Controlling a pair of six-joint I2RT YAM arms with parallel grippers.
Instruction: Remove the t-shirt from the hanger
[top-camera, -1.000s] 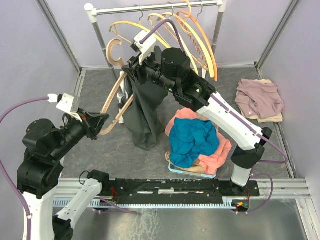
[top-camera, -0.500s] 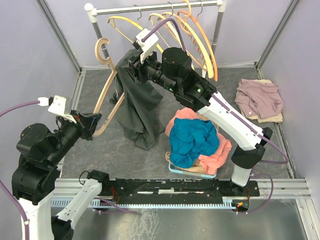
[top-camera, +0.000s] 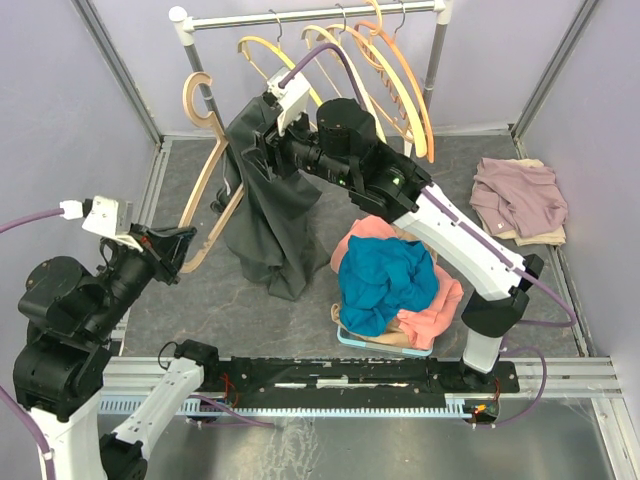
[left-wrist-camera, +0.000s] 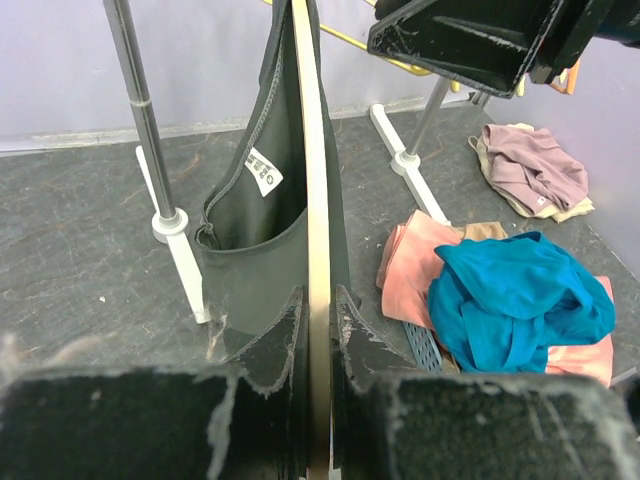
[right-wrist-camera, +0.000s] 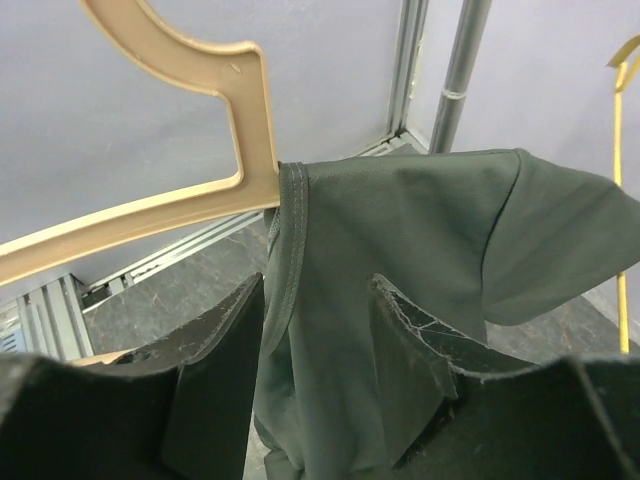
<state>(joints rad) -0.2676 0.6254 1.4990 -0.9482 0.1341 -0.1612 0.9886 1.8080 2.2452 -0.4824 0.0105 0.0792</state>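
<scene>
A dark grey t-shirt (top-camera: 268, 205) hangs partly on a light wooden hanger (top-camera: 205, 165) left of the rack. My left gripper (top-camera: 172, 243) is shut on the hanger's lower arm. In the left wrist view the hanger (left-wrist-camera: 316, 190) runs straight up between the jaws of the left gripper (left-wrist-camera: 319, 322), with the t-shirt (left-wrist-camera: 250, 260) draped over it. My right gripper (top-camera: 262, 140) is open at the t-shirt's top. In the right wrist view the fabric (right-wrist-camera: 400, 230) hangs in front of the open fingers of the right gripper (right-wrist-camera: 315, 290), and the hanger (right-wrist-camera: 180, 200) sticks out of the collar to the left.
A white clothes rack (top-camera: 310, 15) at the back carries several empty yellow and orange hangers (top-camera: 385, 75). Its left post and foot (left-wrist-camera: 170, 225) stand close by the shirt. A blue garment (top-camera: 385, 280) lies on pink clothes at centre right. A mauve garment (top-camera: 518, 198) lies at back right.
My left gripper has drawn the hanger left. My right gripper has opened wider at the t-shirt's top, and more of the hanger shows outside the shirt.
</scene>
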